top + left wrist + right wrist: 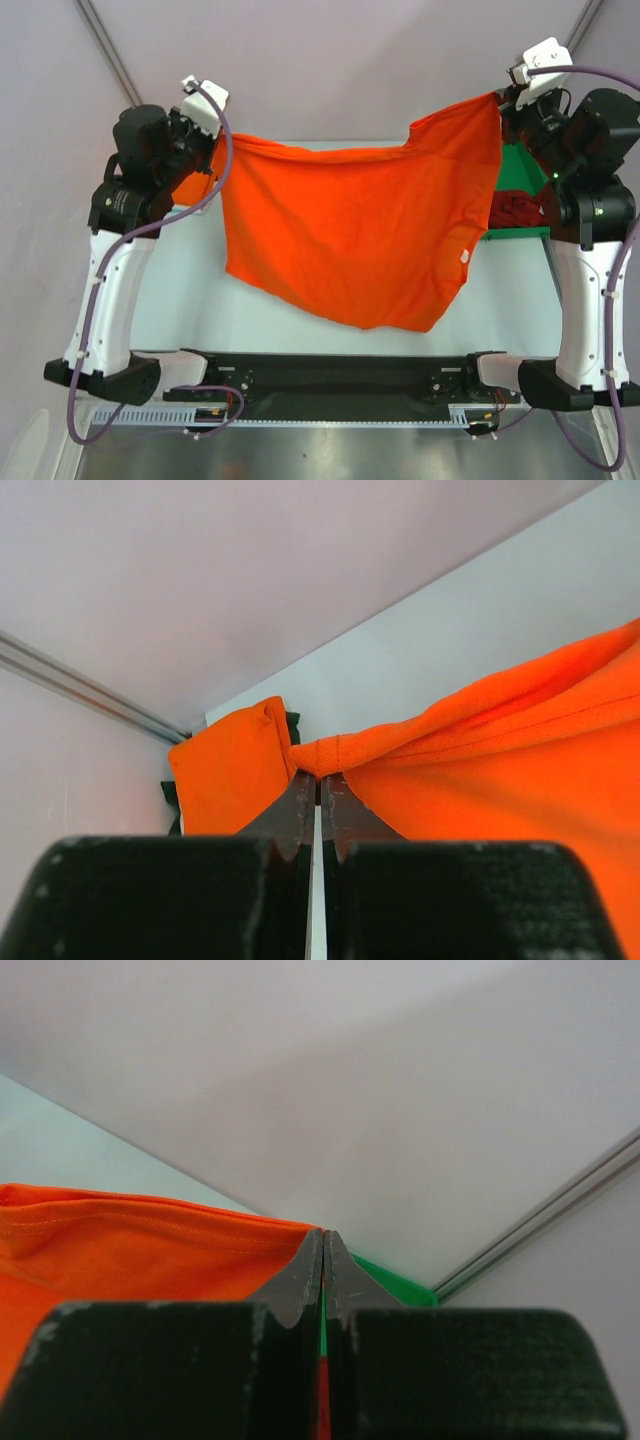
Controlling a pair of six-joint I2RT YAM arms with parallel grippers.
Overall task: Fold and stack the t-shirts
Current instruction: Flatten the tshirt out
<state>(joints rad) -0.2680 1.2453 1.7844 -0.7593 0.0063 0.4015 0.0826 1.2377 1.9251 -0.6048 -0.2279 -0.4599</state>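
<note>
one orange t-shirt (350, 230) hung spread, plain; lower edge sagging

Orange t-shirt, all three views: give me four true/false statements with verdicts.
1. The left gripper and the right gripper are both shut on the orange t-shirt. True.
2. A dark red cloth lies in the green tray. True.
3. The green tray is at the left of the top view. False: it is at the right, near the right gripper.
4. The orange t-shirt lies folded flat. False: it hangs spread between the two grippers.
</note>
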